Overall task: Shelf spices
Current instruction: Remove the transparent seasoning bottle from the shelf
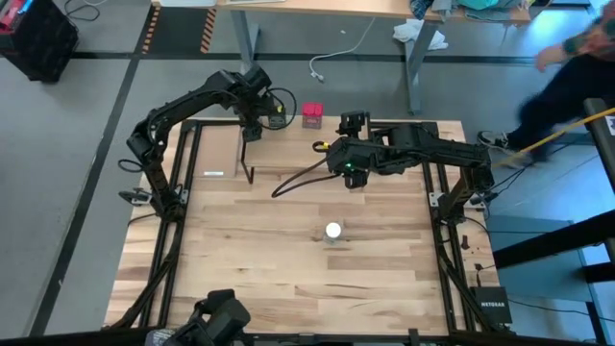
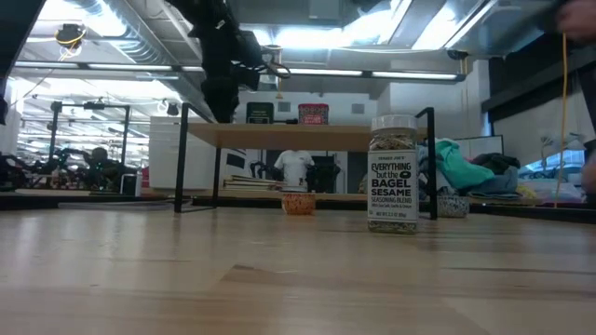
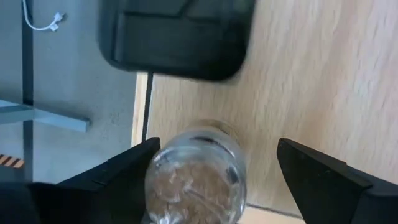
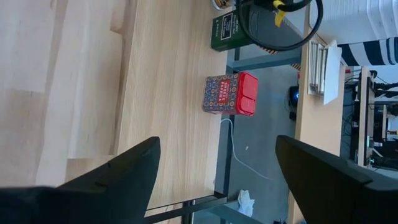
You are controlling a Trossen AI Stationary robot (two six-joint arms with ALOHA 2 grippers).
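The shelf point(image 2: 307, 137) point(image 1: 288, 144) stands along the table's far edge. On it stand a red box point(image 4: 231, 94) point(image 1: 312, 115) and, to its left, a dark tin point(image 4: 224, 31) point(image 2: 260, 113). Left of the tin, near the shelf's left end, stands a round jar point(image 3: 196, 177) with brownish contents. My left gripper point(image 3: 217, 149) point(image 1: 252, 130) points down over this jar, open, one finger on each side. A clear white-lidded jar point(image 1: 332, 232) point(image 2: 392, 174) stands upright mid-table. My right gripper point(image 4: 217, 149) point(image 1: 354, 123) hangs open above the shelf, right of the red box. My left gripper comes at the round jar from above, its fingers pointing down on either side. One finger point(image 3: 127, 177) lies right beside the jar's wall and the other stands well apart. Whether the near finger touches the jar, I cannot tell. The jar stands upright on the shelf.
A small round orange-and-pale object point(image 2: 298, 200) shows below the shelf board. A dark cable point(image 1: 298, 180) loops from my right arm in the air above the table. A person point(image 1: 577, 58) moves past the table's far right corner. Bare planks lie around the white-lidded jar.
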